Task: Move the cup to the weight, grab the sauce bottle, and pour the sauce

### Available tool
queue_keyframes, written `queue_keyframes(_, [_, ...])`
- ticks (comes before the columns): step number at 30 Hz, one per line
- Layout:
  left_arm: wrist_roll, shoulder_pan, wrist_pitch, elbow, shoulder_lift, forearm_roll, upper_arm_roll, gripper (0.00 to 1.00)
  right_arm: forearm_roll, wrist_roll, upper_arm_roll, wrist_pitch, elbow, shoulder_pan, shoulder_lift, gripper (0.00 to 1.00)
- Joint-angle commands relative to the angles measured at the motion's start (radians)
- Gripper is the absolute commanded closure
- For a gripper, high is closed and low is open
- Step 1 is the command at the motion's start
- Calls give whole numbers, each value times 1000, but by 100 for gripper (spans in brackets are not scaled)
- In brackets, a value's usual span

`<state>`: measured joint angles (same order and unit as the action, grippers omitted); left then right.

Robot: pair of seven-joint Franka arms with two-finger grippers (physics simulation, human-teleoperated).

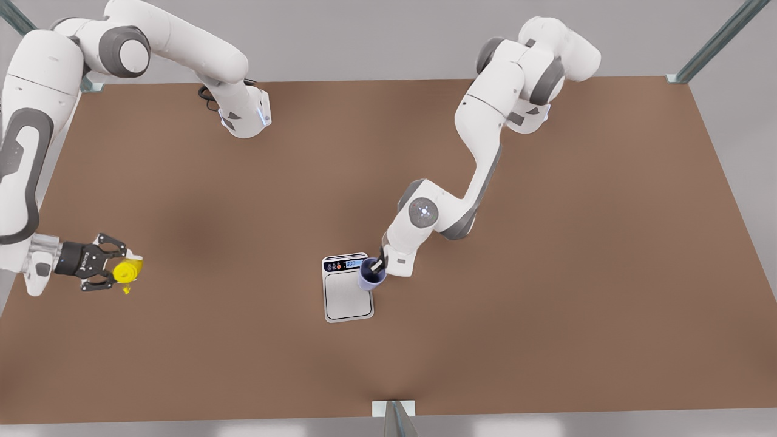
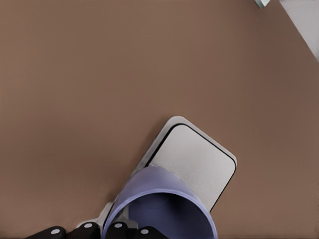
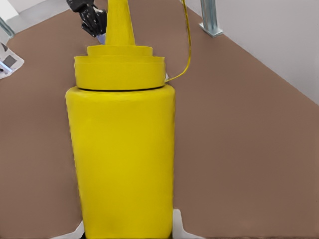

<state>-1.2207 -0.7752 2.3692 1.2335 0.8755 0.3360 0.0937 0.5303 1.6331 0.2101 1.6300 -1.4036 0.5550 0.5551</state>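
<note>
The lavender-blue cup (image 1: 371, 274) is at the right edge of the silver scale (image 1: 347, 294), beside its dark display strip. My left gripper (image 1: 376, 266) is shut on the cup's rim, one finger inside it. In the left wrist view the cup (image 2: 159, 204) overlaps a corner of the scale's steel plate (image 2: 199, 159); I cannot tell whether it rests there. At the front view's left, my right gripper (image 1: 114, 271) is shut on the yellow sauce bottle (image 1: 127, 271). The right wrist view has the bottle (image 3: 122, 149) close up with its nozzle pointing away.
The brown table (image 1: 485, 340) stretches wide around the scale. A thin yellow strand (image 3: 188, 45) curves beside the bottle's cap. Metal frame posts stand at the table's corners (image 1: 716, 42) and at the middle of the near edge (image 1: 394, 416).
</note>
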Motion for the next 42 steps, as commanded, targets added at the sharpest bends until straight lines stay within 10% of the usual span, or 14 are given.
queue_keyframes(1, [-8, -2, 1, -12, 7, 28, 0, 79, -24, -13, 0, 2, 2, -18, -4, 43])
queue_keyframes(6, [-56, -39, 32, -62, 54, 23, 1, 79, -202, -88, -2, 163, -18, -129, -92, 43])
queue_keyframes(10, [-75, -62, 50, -89, 83, 1, 8, 79, -245, -151, 34, 567, -440, -145, -354, 43])
queue_keyframes(15, [-106, -62, 51, -91, 83, -2, 12, 44, -325, -173, 91, 837, -597, -201, -431, 43])
queue_keyframes(32, [-143, -56, -2, -103, 16, -35, 17, 26, -1151, -792, 91, 867, -588, -458, -416, 44])
queue_keyframes(38, [362, 231, -468, -88, -171, 47, 67, 19, -1397, -1049, 91, 826, -595, -567, -400, 43])
queue_keyframes(42, [1099, 326, -585, 216, -349, 44, 369, 0, -1527, -1139, 91, 702, -523, -670, -322, 43])
